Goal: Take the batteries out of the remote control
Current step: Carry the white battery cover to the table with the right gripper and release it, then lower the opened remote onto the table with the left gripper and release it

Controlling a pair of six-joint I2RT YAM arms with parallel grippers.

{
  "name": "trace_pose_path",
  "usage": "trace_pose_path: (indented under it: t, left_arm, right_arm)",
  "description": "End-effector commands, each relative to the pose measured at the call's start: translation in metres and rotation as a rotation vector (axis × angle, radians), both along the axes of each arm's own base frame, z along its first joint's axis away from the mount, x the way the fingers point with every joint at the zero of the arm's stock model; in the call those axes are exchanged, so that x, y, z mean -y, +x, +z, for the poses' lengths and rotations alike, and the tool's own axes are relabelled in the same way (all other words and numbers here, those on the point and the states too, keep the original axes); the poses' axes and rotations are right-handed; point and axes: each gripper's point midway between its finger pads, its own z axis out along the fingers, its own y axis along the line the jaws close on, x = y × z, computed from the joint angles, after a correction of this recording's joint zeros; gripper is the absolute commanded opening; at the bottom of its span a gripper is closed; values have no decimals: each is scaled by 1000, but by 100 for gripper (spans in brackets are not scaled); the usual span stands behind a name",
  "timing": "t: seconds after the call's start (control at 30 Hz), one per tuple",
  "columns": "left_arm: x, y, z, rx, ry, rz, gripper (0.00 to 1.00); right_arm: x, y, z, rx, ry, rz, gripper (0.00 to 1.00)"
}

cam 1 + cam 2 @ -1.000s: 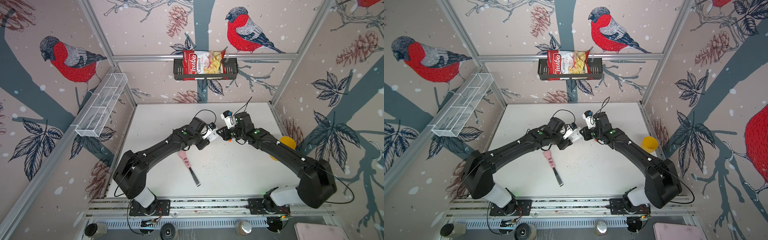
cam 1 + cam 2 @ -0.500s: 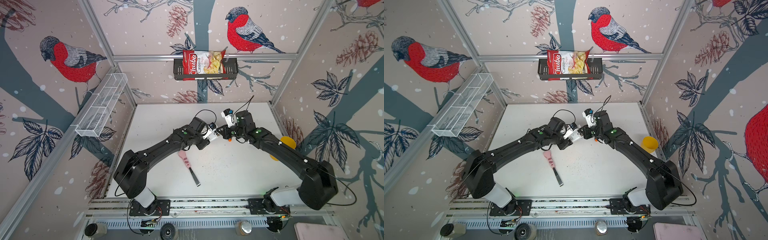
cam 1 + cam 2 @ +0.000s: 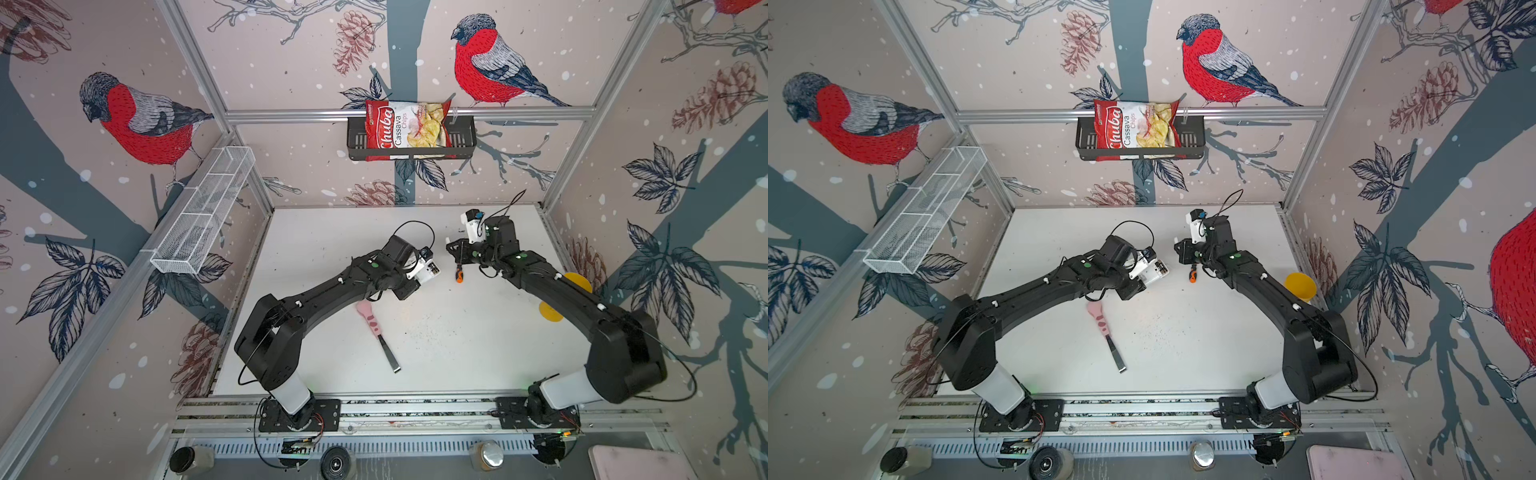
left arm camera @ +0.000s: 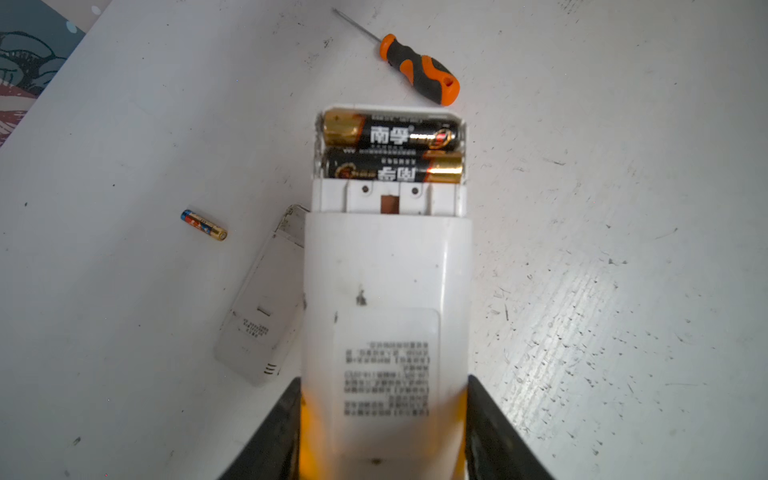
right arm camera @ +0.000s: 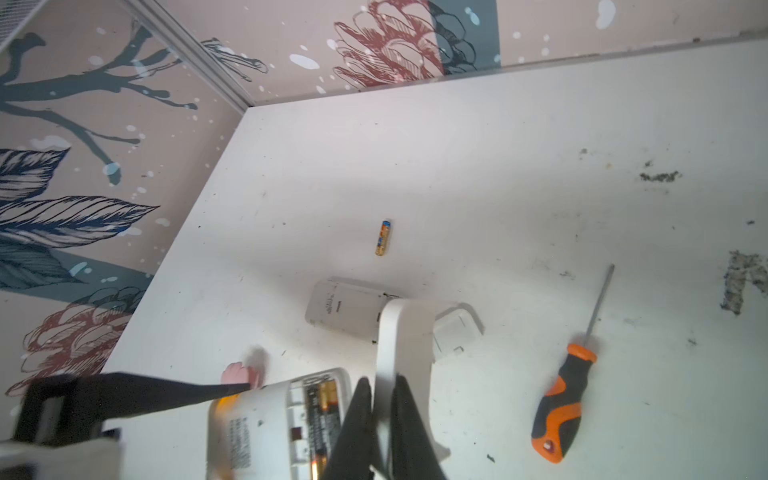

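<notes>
Right pincer [image 5: 380,386] retreated, pinching curved white plastic cover [image 5: 405,332].

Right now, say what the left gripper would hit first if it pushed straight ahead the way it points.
Probably the orange-and-black-handled screwdriver lying on the white table just beyond the white plastic remote control the left gripper holds. Height is unclear; it might pass over.

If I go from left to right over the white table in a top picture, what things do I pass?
In a top view: pink tool → remote → screwdriver → yellow cup.
</notes>
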Motion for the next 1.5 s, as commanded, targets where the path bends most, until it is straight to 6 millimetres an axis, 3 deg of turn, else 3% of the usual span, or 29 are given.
trace_pose_path:
  t: [0.0, 0.27, 0.57, 0.63, 0.87, 0.93, 1.47]
  left_arm:
    - [-2, 2, -1, 5, 8, 4, 32]
    - [-2, -6, -24, 0, 75, -28, 32]
    - [-1, -13, -59, 0, 158, -80, 31]
    - [-3, -11, -67, -2, 182, -83, 30]
    - [-10, -9, -85, -10, 249, -105, 30]
    - [-13, -9, -94, -28, 265, -105, 30]
    - [-40, -6, -119, -87, 390, -113, 33]
  right_arm:
    - [-1, 14, -16, -14, 12, -26, 11]
    - [-8, 31, -78, -117, -29, -31, 10]
    - [-12, 35, -118, -189, -23, -16, 13]
    - [-13, 35, -121, -196, -16, -14, 16]
    - [-11, 36, -119, -188, -6, -13, 46]
    - [-10, 36, -119, -184, -4, -16, 51]
    - [-3, 31, -97, -129, 28, -30, 55]
